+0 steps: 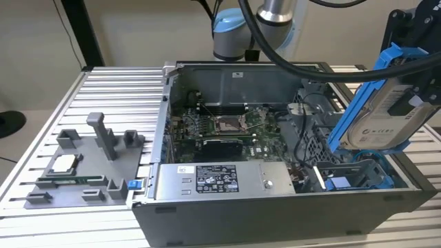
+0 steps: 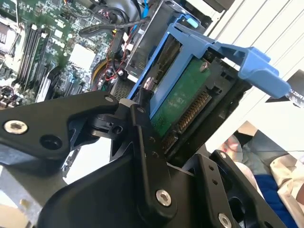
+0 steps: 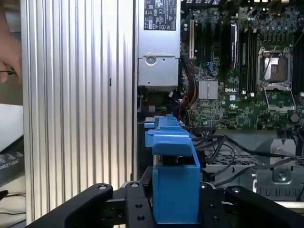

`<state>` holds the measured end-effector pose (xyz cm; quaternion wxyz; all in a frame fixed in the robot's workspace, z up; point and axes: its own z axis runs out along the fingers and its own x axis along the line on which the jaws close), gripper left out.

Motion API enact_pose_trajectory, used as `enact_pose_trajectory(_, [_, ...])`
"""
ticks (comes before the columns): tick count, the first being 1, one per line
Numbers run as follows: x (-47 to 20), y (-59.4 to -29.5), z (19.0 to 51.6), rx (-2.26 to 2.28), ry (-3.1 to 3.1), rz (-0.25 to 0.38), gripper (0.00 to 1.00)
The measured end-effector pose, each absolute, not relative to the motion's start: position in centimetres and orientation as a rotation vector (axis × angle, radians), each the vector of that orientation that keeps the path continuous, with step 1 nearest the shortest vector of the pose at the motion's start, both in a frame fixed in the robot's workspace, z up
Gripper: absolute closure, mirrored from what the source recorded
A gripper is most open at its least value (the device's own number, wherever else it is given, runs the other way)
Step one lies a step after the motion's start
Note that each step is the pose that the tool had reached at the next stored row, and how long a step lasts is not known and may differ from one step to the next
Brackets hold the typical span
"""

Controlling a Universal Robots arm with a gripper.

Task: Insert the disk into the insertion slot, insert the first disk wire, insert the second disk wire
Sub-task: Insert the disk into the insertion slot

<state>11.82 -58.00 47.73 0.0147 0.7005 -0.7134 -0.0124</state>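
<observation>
In the exterior view the disk (image 1: 383, 122), silver with a white label in a blue carrier frame, hangs tilted on edge at the case's right side. My gripper (image 1: 408, 101) is shut on it from above. The insertion slot (image 1: 352, 174), a grey bay with blue rails, lies just below the disk's lower end. In the second wrist view the black fingers (image 2: 142, 114) clamp the disk (image 2: 183, 102) with its green board showing. In the first wrist view the disk's blue frame (image 3: 175, 187) stands between my gripper's (image 3: 175, 209) fingers. Dark cables (image 3: 223, 147) lie beside the bay; I cannot tell which are the disk wires.
The open computer case holds a motherboard (image 1: 227, 129) and a grey labelled power-supply box (image 1: 214, 181) along its front. A grey fixture (image 1: 82, 165) with small parts sits on the ribbed metal table (image 1: 117, 93) at the exterior view's left. A person's hand (image 3: 9, 47) shows beyond the table edge.
</observation>
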Motion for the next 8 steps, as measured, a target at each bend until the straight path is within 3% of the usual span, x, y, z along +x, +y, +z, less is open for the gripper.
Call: enact_pose_trajectory(8, [11.83,-58.0,47.42,2.181,-2.221,-0.039,1.0])
